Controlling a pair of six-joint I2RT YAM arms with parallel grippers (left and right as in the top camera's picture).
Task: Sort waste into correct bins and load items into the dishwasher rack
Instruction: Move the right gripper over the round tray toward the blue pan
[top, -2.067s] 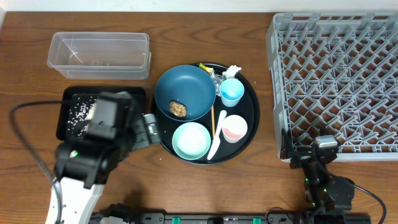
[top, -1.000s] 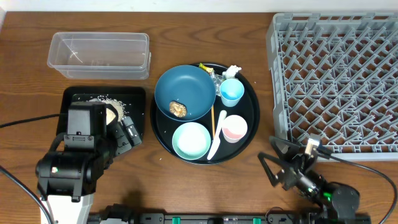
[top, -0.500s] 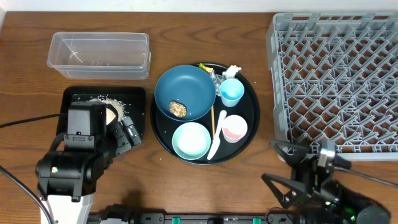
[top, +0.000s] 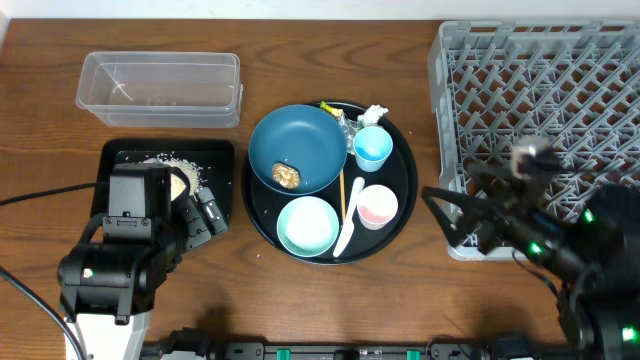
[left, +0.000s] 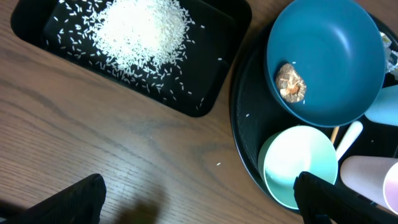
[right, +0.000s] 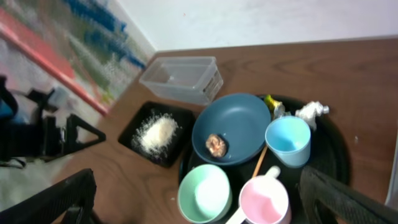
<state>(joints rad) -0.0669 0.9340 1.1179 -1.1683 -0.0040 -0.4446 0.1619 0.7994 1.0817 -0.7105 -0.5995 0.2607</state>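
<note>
The dishwasher rack (top: 540, 110) occupies the right side of the counter (top: 400, 40). The round black tray (top: 403, 175) carries the dark blue bowl (top: 310, 140), with the brown food lump (top: 287, 175) inside it. White rice grains (left: 140, 28) lie in the shallow black tray (left: 214, 37). Left hand (left: 199, 190) and right hand (right: 198, 186): fingers spread wide, nothing held.
</note>
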